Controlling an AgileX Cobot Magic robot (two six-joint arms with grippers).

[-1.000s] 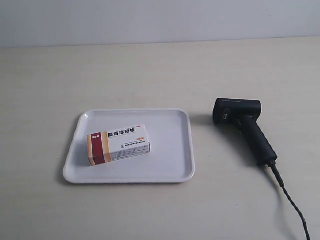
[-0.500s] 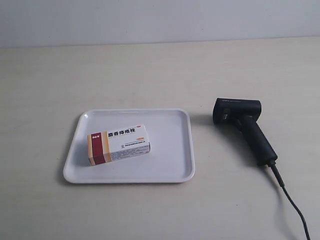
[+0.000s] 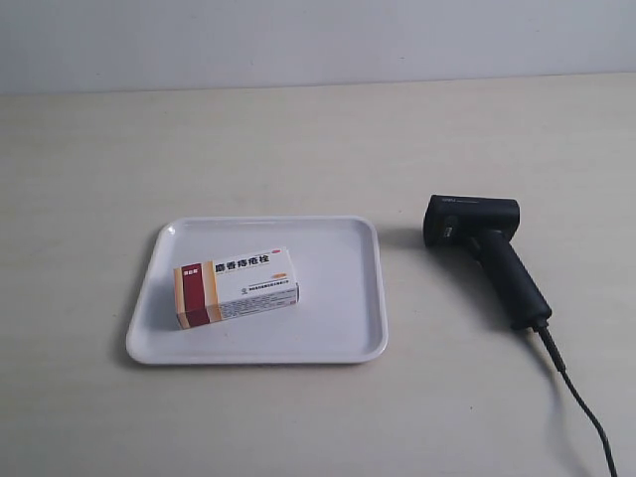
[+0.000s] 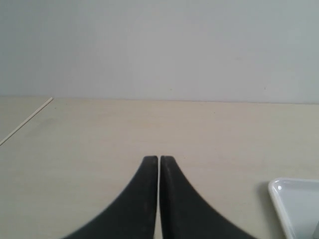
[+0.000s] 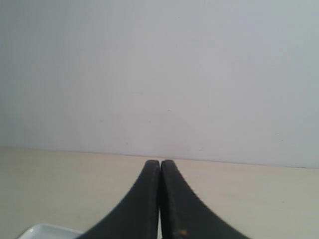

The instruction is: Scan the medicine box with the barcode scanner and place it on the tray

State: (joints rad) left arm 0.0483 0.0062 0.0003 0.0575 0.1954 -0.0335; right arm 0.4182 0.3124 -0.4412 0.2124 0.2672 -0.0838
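The white medicine box (image 3: 237,287) with its dark red and tan band lies flat inside the white tray (image 3: 348,288) on the beige table. To the tray's right in the exterior view lies the black barcode scanner (image 3: 485,250), head toward the tray, its cable (image 3: 586,412) trailing off the bottom right. Neither arm appears in the exterior view. My left gripper (image 4: 159,158) is shut with nothing between its fingers, held over bare table, with a corner of the tray (image 4: 294,204) beside it. My right gripper (image 5: 160,162) is shut and empty too, a tray corner (image 5: 47,231) showing low in its view.
The beige table (image 3: 298,149) meets a pale grey wall (image 3: 318,40) at the back. A thin light line (image 4: 25,122) crosses the table surface in the left wrist view.
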